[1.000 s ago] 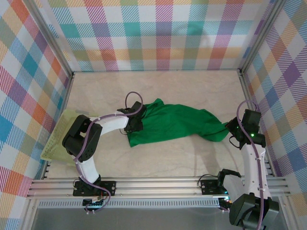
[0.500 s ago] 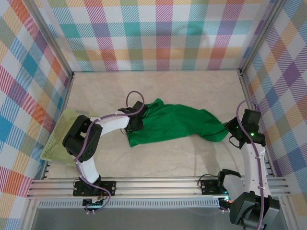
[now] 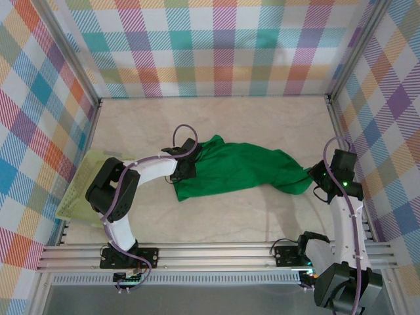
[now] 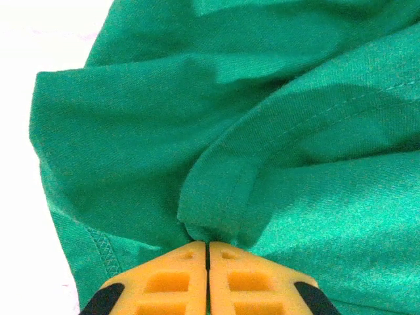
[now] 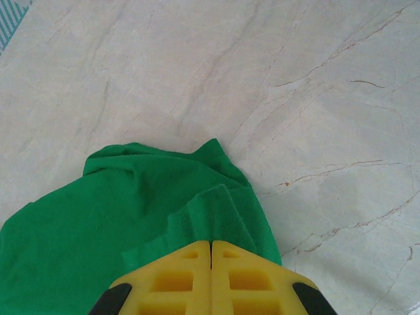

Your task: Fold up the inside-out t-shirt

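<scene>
While strung rumpled across table middle, pinched at both ends: t-shirt. At left end, clamped on a fold by left gripper, off left arm bent low, reaching rightward. At right end, clamped on a corner by right gripper, off right arm raised along right edge, wrist turned inward.

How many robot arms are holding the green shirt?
2. The left arm pinches the t-shirt at its left end with shut jaws; the right arm pinches its right end the same way.
</scene>
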Robot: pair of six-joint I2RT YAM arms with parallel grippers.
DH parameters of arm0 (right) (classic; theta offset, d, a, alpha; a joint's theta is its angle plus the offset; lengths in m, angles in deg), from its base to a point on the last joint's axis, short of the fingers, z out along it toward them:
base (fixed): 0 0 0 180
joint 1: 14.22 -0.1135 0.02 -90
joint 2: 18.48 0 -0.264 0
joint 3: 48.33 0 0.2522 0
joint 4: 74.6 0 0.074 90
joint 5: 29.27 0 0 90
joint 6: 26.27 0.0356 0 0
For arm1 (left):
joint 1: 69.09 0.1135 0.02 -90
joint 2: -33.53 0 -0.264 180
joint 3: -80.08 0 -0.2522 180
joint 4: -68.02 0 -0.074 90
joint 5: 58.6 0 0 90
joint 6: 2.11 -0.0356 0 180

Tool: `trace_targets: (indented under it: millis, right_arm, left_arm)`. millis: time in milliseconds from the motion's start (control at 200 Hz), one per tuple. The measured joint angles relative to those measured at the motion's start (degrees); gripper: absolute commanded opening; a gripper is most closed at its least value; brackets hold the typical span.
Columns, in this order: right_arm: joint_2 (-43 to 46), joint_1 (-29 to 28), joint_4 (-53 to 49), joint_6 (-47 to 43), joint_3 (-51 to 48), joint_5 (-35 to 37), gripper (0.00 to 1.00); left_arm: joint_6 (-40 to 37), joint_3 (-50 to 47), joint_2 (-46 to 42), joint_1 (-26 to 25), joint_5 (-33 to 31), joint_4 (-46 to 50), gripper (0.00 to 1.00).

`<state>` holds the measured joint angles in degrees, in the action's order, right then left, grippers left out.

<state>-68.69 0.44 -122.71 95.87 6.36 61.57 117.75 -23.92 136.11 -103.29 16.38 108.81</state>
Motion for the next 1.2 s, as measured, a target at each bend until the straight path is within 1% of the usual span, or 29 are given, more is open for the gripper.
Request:
trace_targets:
  millis: [25,115,225,360,525,625,780,865,1015,1120,1200]
  right_arm:
    - [0.0,0.0,0.0,0.0,0.0,0.0,0.00]
    - [0.0,0.0,-0.1,0.0,0.2,0.0,0.00]
    - [0.0,0.0,-0.9,0.0,2.3,0.2,0.00]
    - [0.0,0.0,-1.9,0.0,8.9,0.2,0.00]
    - [0.0,0.0,-2.4,0.0,17.8,0.7,0.00]
    - [-0.7,0.0,-3.7,0.5,25.2,0.8,0.00]
    - [-3.3,0.0,-3.5,0.9,41.7,-1.7,0.00]
    - [-4.4,0.0,-1.4,-0.2,51.2,-3.7,0.00]
    - [-5.2,0.0,1.0,-3.5,64.3,-6.3,0.00]
    - [-4.7,0.0,2.7,-5.9,69.0,-9.1,0.00]
    - [-4.7,0.0,3.5,-7.4,70.2,-10.8,0.00]
  left_arm:
    - [0.1,0.1,0.0,-0.1,-0.2,0.1,0.00]
    - [-0.2,0.1,-1.0,-0.6,-1.1,0.2,0.00]
    - [-0.2,-0.1,-6.3,-1.0,-1.4,0.2,0.00]
    - [-1.2,1.0,-15.8,-1.0,-2.1,0.0,0.00]
    - [-2.8,6.2,-22.0,-0.8,-4.0,0.0,0.00]
    - [-3.5,9.2,-25.2,1.1,-4.0,0.6,0.00]
    - [-4.4,18.0,-30.3,8.0,-4.6,1.4,0.00]
    - [-5.3,23.1,-34.8,10.5,-5.4,1.1,0.00]
    - [-8.4,32.6,-41.6,11.2,-5.6,0.0,0.00]
    - [-10.3,36.6,-44.0,11.3,-5.7,-0.4,0.00]
    - [-11.6,37.9,-44.1,11.3,-6.3,-0.1,0.00]
